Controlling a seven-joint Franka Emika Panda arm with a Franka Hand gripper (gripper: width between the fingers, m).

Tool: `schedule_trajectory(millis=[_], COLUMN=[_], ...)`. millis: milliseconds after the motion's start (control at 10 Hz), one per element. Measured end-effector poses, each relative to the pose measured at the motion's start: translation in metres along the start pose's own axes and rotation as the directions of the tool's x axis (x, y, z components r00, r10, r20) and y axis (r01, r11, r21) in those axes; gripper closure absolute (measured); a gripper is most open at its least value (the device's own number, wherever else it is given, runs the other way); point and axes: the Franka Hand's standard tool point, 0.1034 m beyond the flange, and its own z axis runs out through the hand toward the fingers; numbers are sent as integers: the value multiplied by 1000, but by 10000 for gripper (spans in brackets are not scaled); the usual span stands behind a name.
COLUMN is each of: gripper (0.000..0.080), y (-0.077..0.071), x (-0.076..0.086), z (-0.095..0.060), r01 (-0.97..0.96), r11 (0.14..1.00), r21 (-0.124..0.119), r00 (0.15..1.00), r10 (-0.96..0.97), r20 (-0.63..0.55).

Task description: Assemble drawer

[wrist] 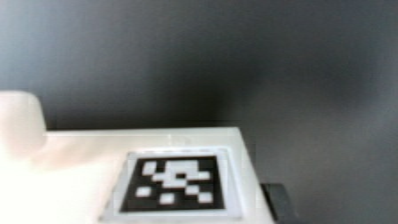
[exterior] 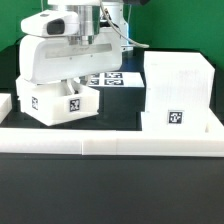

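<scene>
My gripper (exterior: pixel 68 84) hangs low over a small white tray (exterior: pixel 62 104) with a black-and-white tag, at the exterior view's left. The tray's wall hides its fingertips there. In the wrist view the tray's tagged face (wrist: pixel 178 182) fills the space at the jaws, and one dark fingertip (wrist: pixel 276 197) lies close against its side. The other finger is hidden, so I cannot tell the grip. A second white tray part (exterior: pixel 28 99) sits just left of it. The tall white case (exterior: pixel 178 92) stands at the right, its tag facing front.
The marker board (exterior: pixel 112 78) lies flat behind the tray and left of the case. A long low white rail (exterior: pixel 110 142) runs along the front, with short rail ends at both sides. Dark table surface (wrist: pixel 214 70) shows beyond the tray.
</scene>
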Motion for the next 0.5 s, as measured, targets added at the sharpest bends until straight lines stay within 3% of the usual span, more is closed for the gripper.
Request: schedule_trajectory(millis=[500], gripper=[757], y=[2], x=[-5], z=[2], r01=[332], r11=[943], r21=[-1], r00=[943], r10=[-332], r20=[30])
